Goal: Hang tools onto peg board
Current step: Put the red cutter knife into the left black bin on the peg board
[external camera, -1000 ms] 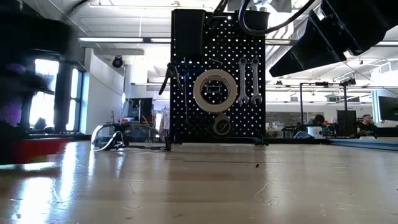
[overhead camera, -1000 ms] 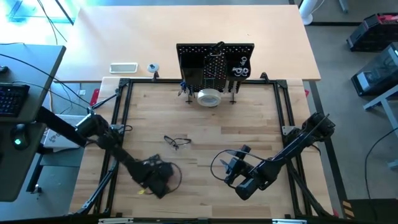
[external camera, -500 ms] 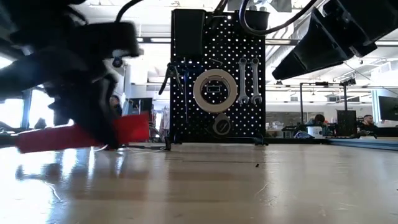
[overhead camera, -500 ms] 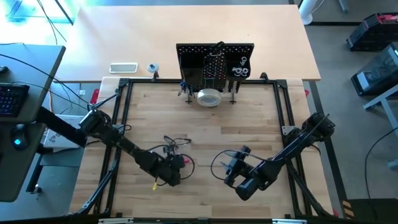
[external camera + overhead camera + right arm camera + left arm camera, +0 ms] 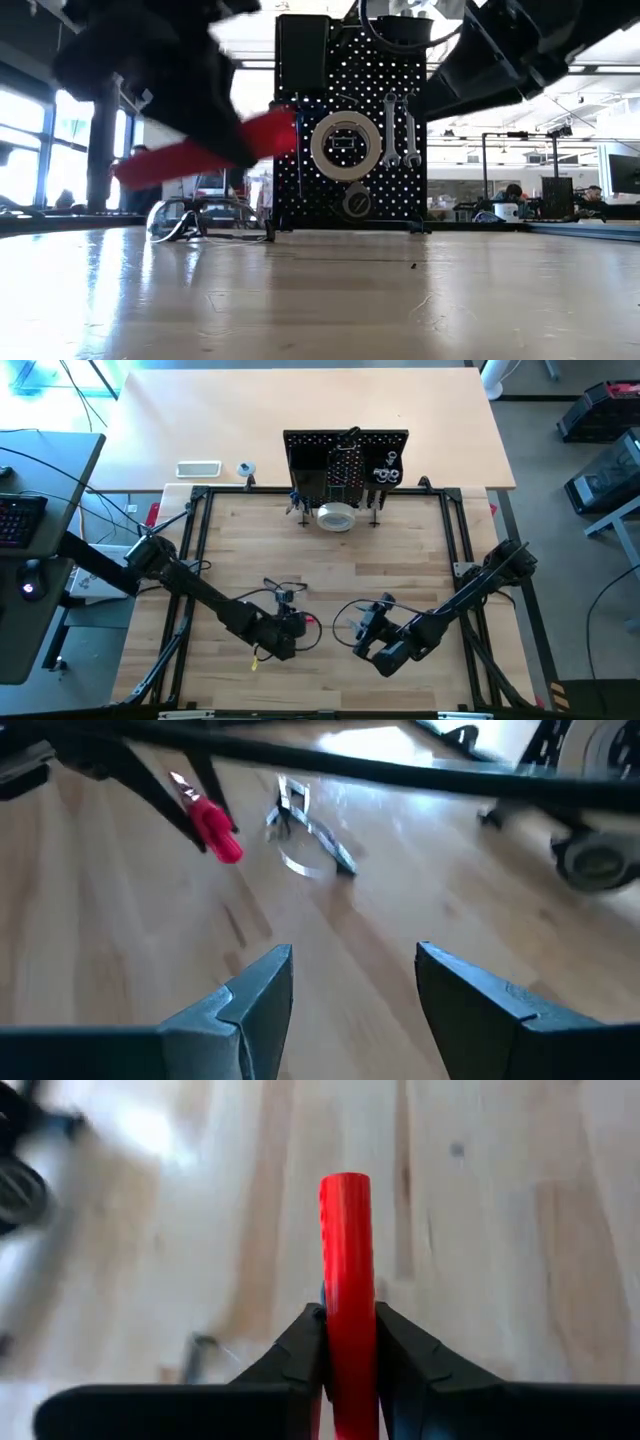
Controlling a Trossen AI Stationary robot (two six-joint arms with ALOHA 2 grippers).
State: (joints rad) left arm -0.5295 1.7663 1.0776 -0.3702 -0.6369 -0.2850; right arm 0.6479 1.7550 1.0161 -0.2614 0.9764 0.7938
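Observation:
My left gripper (image 5: 296,626) hangs over the near middle of the table, shut on the red-handled tool (image 5: 345,1270), which also shows in the low view (image 5: 215,148) and the right wrist view (image 5: 216,830). To its right, my right gripper (image 5: 355,988) stands open above the wood (image 5: 366,632) with nothing between its fingers. The black peg board (image 5: 345,460) stands upright at the far edge. On its front (image 5: 350,70) hang a white tape roll (image 5: 345,145) and two silver wrenches (image 5: 400,128). My left gripper pinches the red handle (image 5: 347,1342) between its two fingers (image 5: 300,1352), one on each side. The handle lies across the line of the fingers, which slant down. The tool is lifted clear of the table, tilted, its free red end (image 5: 282,128) the higher.
A pair of clear safety glasses (image 5: 283,588) lies on the wood left of centre, between my left gripper and the peg board. A black frame (image 5: 200,550) runs round the table top. A small white tray (image 5: 198,468) lies on the far desk.
My left gripper has gone from the near left part of the table toward its middle and upward, rolling as it went. The red-handled tool has come with it: it lay low by the table a second ago and now hangs tilted, clear of the wood.

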